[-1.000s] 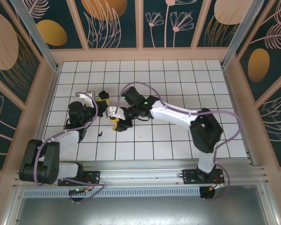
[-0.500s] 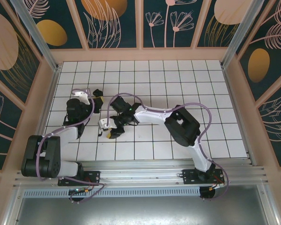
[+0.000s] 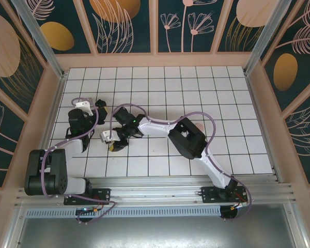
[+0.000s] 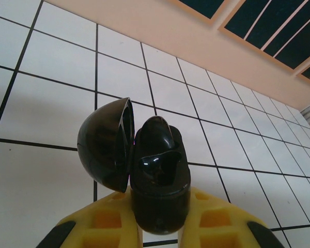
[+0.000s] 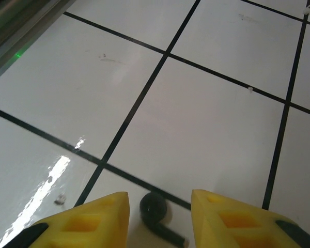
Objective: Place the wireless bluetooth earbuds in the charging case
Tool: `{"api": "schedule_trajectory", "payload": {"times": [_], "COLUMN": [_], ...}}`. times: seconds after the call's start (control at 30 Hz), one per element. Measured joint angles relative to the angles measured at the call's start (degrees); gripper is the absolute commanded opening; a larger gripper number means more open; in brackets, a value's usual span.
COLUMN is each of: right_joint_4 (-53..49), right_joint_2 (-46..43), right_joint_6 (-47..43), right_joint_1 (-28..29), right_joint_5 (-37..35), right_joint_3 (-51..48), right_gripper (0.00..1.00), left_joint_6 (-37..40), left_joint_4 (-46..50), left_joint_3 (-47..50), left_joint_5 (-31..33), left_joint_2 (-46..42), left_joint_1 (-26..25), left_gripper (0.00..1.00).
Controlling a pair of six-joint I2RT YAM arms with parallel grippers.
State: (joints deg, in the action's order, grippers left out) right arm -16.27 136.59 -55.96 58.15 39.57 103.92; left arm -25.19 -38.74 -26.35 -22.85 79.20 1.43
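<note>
Down low over the tile [image 5: 212,134] with the right gripper [image 5: 159,200], jaws part open and gripping nothing. Straddles a black earbud [image 5: 154,208] that lies flat between the two yellow fingers [image 5: 101,219], with bare floor on both sides and no contact to be seen. Rests with its round head on a grid line [image 5: 129,116], a little nearer the left-hand finger, and its stem trailing down and to the right toward the other one. Puts the long axis slantwise across the gap rather than along it, so closing probably pinches head and stem at an angle; calls for a small twist of the wrist, or a careful squeeze, to stop the bud skidding or pivoting out. Off to the back, just above in the top view, grips the black case [image 4: 157,170] with the left gripper [image 4: 157,219] clamped on its lower body, lid [image 4: 106,142] swung open to the left and the cavity facing up and forward. Leaves the right arm as the one on the earbud, with a short carry toward the back to the case afterward.
</note>
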Motion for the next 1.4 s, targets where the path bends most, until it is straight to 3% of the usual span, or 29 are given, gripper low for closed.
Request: {"api": "schedule_trajectory", "payload": {"times": [0.43,0.6,0.87,1.03,1.4], "right_joint_4": [-3.1,-5.0,-4.4,-0.8,9.7], "right_joint_2": [4.0,4.1,3.5,-1.0,-18.9], "right_joint_6": [-0.7,-0.5,1.2,5.6,21.1], "right_joint_1": [0.6,0.5,0.0,-1.1,-5.7], "right_joint_5": [1.0,1.0,1.1,0.3,-6.4], "right_joint_3": [3.7,4.5,3.3,-4.7,-32.9], "right_gripper": [0.30,0.20,0.15,0.15,0.15], "left_joint_6": [0.0,0.0,0.3,1.6,3.3], "left_joint_4": [0.0,0.0,0.5,2.2,4.3], "left_joint_3": [0.0,-0.1,-0.3,-0.5,-1.6], "left_joint_5": [0.3,0.5,0.9,0.9,0.5], "left_joint_2": [0.5,0.5,0.5,-0.1,-0.5], "left_joint_1": [0.1,0.1,0.1,0.1,0.1], "left_gripper": [0.02,0.02,0.02,0.01,0.01]}}
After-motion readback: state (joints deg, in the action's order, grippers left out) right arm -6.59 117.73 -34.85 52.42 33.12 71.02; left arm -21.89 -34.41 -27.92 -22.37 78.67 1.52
